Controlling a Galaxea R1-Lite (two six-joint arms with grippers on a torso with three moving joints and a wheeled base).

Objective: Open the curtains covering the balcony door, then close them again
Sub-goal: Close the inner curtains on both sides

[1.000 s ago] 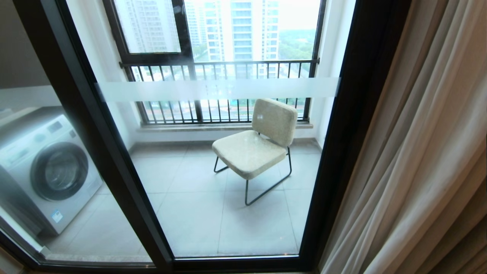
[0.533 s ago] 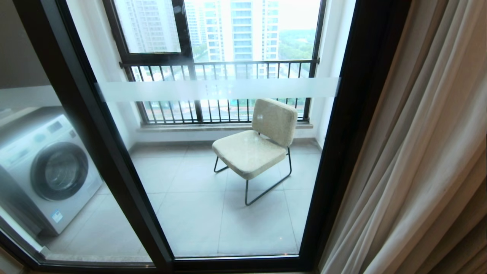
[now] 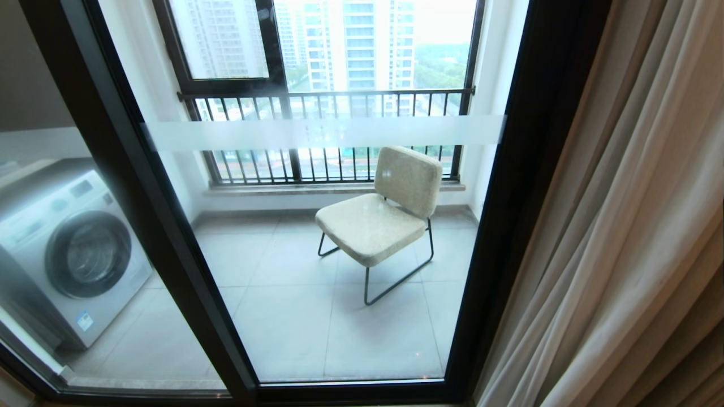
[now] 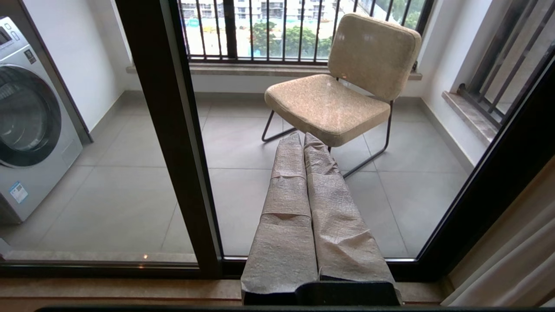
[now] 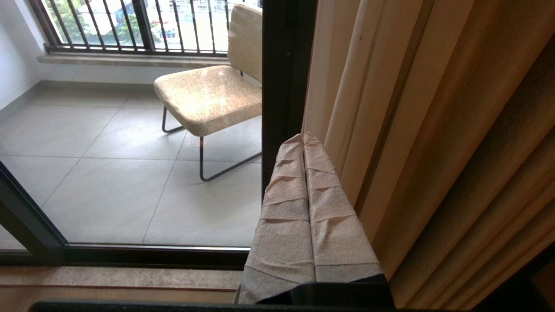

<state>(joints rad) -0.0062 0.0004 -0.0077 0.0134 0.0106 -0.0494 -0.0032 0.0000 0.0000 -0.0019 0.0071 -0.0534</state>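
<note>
The balcony door (image 3: 526,186) fills the head view: clear glass in thick black frames with a frosted white band (image 3: 322,133). Beige curtains (image 3: 633,226) hang gathered at the right and leave the glass uncovered. Neither arm shows in the head view. My left gripper (image 4: 302,138) is shut and holds nothing; it points at the glass beside a black frame post (image 4: 173,143). My right gripper (image 5: 302,138) is also shut with nothing in it, close to the edge of the curtains (image 5: 433,130) and the door frame (image 5: 282,86).
Behind the glass, a beige chair (image 3: 384,215) on thin metal legs stands on the tiled balcony floor. A washing machine (image 3: 68,254) is at the left. A barred railing and window (image 3: 328,113) close the balcony at the back. A stone sill (image 4: 108,290) runs below the door.
</note>
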